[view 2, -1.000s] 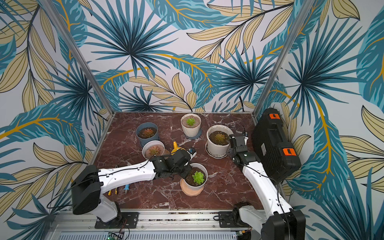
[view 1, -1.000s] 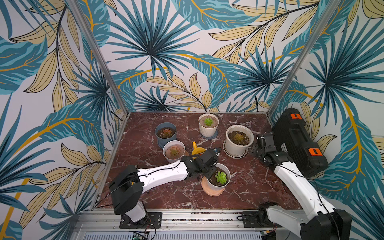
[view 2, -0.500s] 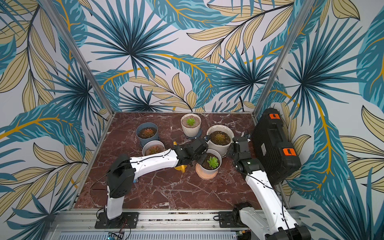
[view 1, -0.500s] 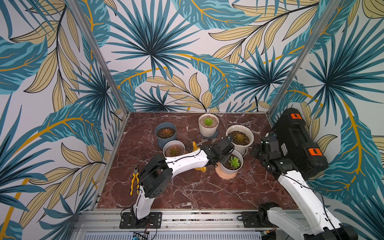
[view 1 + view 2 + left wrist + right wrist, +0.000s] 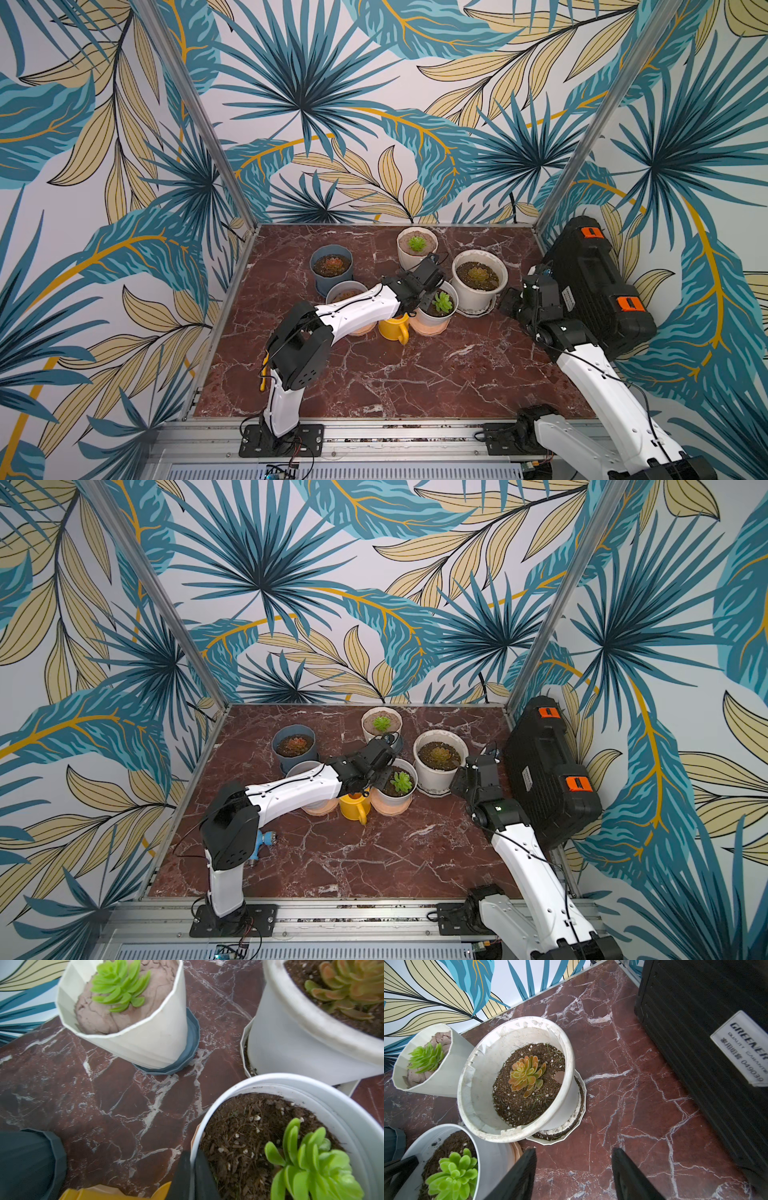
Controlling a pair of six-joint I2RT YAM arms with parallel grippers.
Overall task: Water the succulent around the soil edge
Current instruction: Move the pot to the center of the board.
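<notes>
A green succulent [image 5: 442, 301] [image 5: 401, 781] grows in dark soil in a white pot [image 5: 434, 321] on an orange saucer. My left gripper [image 5: 417, 302] [image 5: 192, 1167] is shut on that pot's rim [image 5: 291, 1084], one finger inside over the soil and one outside. The succulent [image 5: 311, 1157] sits just beyond the fingers. A yellow watering can [image 5: 394, 328] [image 5: 353, 806] [image 5: 104, 1192] stands on the table against the pot, under my left arm. My right gripper [image 5: 509, 301] [image 5: 573, 1152] hovers open over bare table to the right of the pot [image 5: 483, 1159], with nothing between its fingers.
A large white pot [image 5: 479, 291] with an orange succulent stands right behind the held pot. A cream pot [image 5: 417, 253], a blue-grey pot [image 5: 331, 276] and a small pot [image 5: 347, 291] stand nearby. A black case [image 5: 594, 282] leans on the right wall. Yellow pliers [image 5: 262, 370] lie at the left edge.
My left arm has carried the pot with the green succulent from the front middle back toward the other pots, beside the yellow can. My right gripper has opened wider.
</notes>
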